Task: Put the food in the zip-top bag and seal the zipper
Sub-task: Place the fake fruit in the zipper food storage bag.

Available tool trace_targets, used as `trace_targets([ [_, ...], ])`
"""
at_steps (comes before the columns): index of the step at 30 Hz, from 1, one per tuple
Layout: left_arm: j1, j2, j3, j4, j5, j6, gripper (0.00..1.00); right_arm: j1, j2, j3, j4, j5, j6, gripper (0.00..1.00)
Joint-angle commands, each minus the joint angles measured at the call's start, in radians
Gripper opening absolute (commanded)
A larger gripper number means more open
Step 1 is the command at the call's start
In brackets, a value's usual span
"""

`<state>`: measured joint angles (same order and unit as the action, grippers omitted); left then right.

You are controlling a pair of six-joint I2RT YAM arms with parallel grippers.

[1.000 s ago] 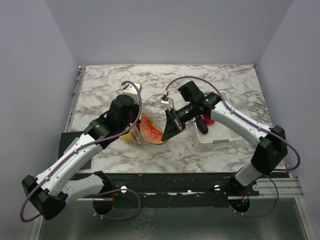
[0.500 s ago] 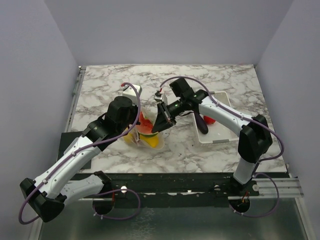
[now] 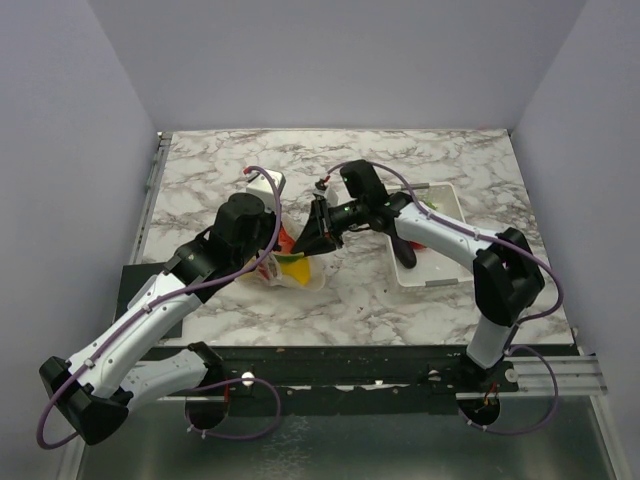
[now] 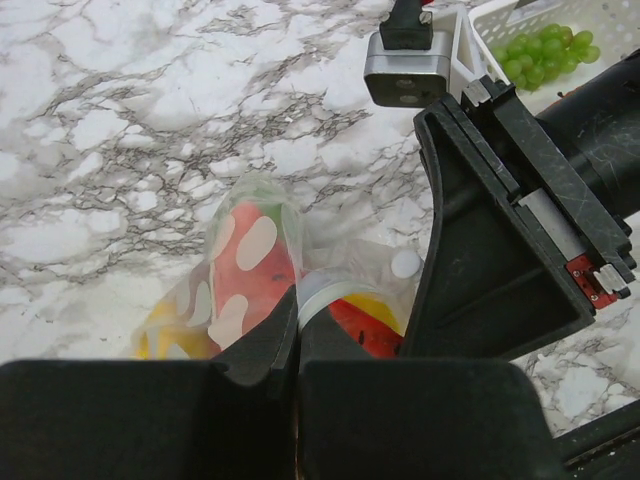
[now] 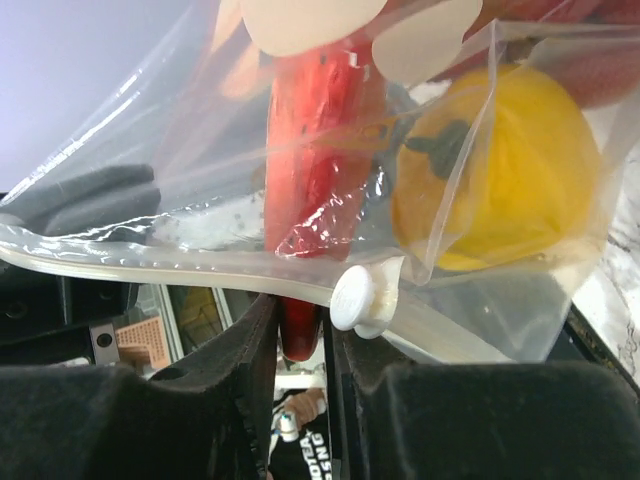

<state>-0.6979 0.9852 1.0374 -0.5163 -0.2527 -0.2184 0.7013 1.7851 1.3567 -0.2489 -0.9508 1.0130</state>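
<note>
The clear dotted zip-top bag [image 3: 296, 270] lies mid-table between both grippers. It holds a yellow bell pepper and red watermelon [image 4: 366, 330]. My left gripper [image 3: 268, 250] [image 4: 297, 300] is shut on the bag's whitish zipper strip [image 4: 318, 292]. My right gripper [image 3: 318, 235] [image 5: 300, 312] is at the bag's mouth, jaws opening slightly at a narrow red food piece [image 5: 302, 190] seen through the plastic. The zipper [image 5: 190, 264] runs across just above its fingers, with a white slider knob [image 5: 358, 297] beside the right finger. Green grapes [image 4: 545, 55] sit in the basket.
A white plastic basket [image 3: 448, 275] stands right of the bag, under my right forearm. It holds a purple piece [image 3: 403, 250], a red piece [image 3: 419, 241] and the grapes. Grey walls surround the marble table [image 3: 200, 185].
My right gripper has moved left and slightly away from the table's front edge, up to the bag's mouth. The bag has bunched up between the two grippers. The left arm has barely moved.
</note>
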Motion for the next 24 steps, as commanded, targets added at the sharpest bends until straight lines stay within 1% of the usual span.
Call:
trace_targets([
  [1,-0.009,-0.026,-0.002,0.052,0.028,0.008,0.0,0.003,-0.04,-0.029,0.134,0.081,0.094,0.31],
  [3,-0.009,-0.025,-0.002,0.052,0.027,0.007,0.0,0.001,-0.049,-0.027,0.143,0.089,0.091,0.36],
  [5,-0.008,-0.025,-0.003,0.052,0.027,0.007,0.0,0.002,-0.057,-0.024,0.145,0.095,0.084,0.39],
  [12,-0.009,-0.02,-0.003,0.052,0.007,0.003,0.0,0.002,-0.115,-0.022,0.074,0.139,0.016,0.44],
  [16,-0.009,-0.02,-0.004,0.052,-0.013,-0.001,0.0,0.002,-0.154,-0.03,0.012,0.173,-0.041,0.45],
  [24,-0.008,-0.017,-0.005,0.052,-0.026,-0.005,0.0,0.002,-0.238,-0.043,-0.117,0.295,-0.172,0.46],
])
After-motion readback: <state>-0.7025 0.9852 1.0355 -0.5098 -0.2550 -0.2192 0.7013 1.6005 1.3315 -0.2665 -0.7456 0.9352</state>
